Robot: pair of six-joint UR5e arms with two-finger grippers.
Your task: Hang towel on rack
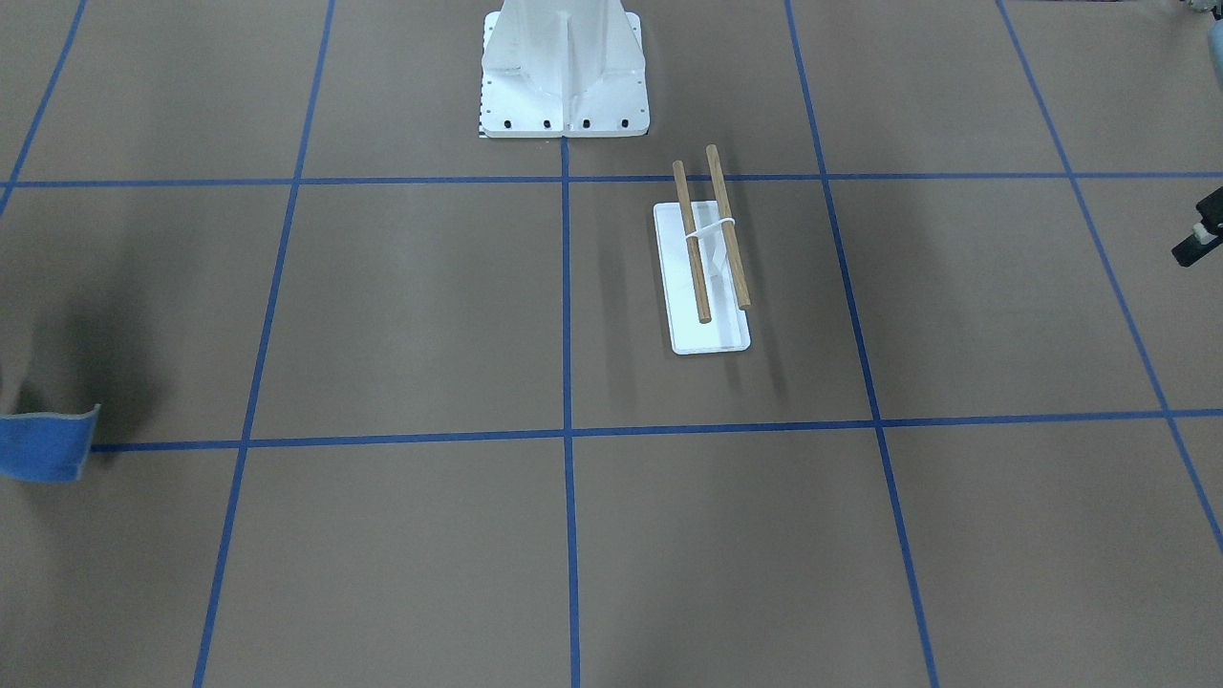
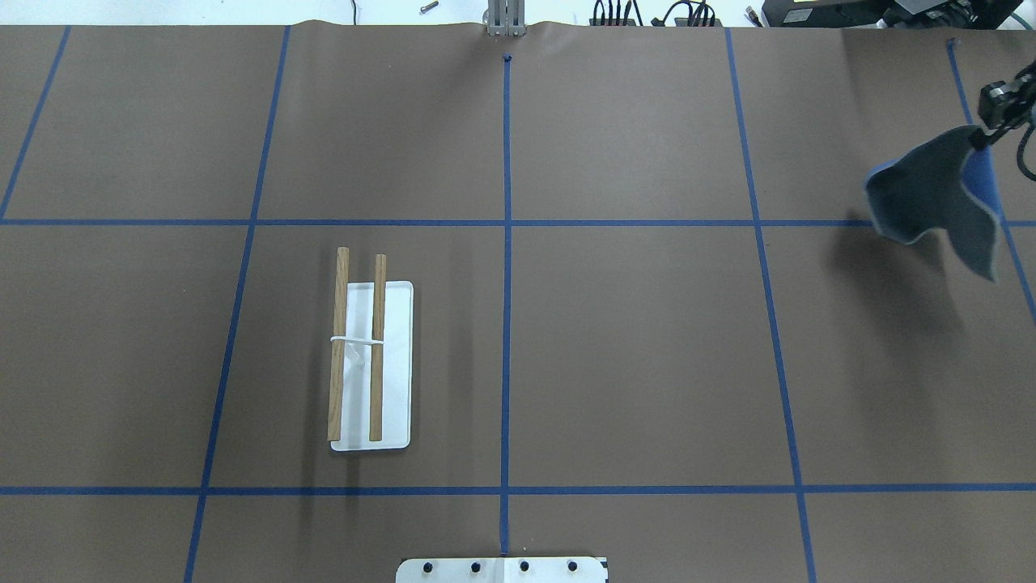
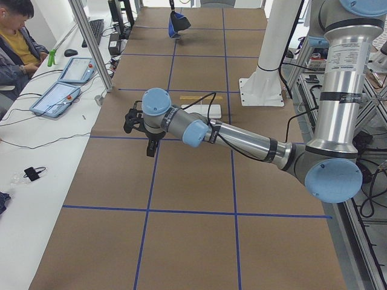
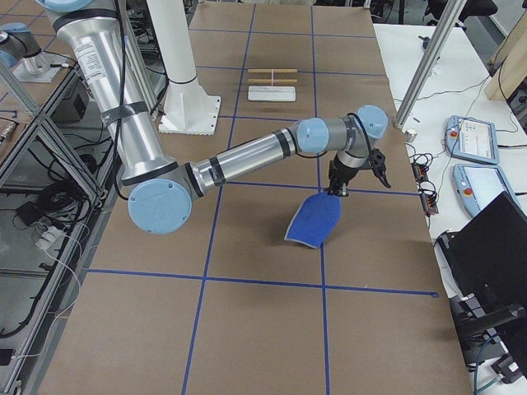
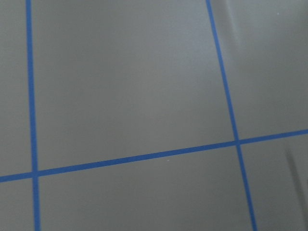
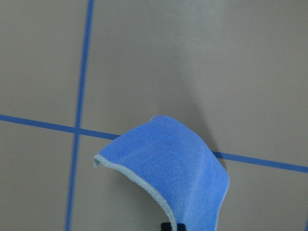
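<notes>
Overhead exterior: the towel [image 2: 931,202] hangs at the upper right of the frame, clear of the surface [image 2: 631,340], grey reverse showing, its shadow below it.
Right fingers [image 2: 987,129]: closed on one top corner of the towel; the rest droops in a loose curl.
Right wrist view: blue face and pale stitched edge fill the lower middle, with only taped surface beneath.
Rack [image 2: 377,324]: left of centre in the overhead frame, well apart from the towel, both bars [image 2: 337,348] bare.
Left fingers [image 3: 150,147]: above the surface at mid-left of the left side view, holding nothing; I cannot tell if they are open or closed.
Done: the towel is picked up and off the surface.
Left: judging by the gap, carry it across the frame to the rack, drape it over a bar, let go.
</notes>
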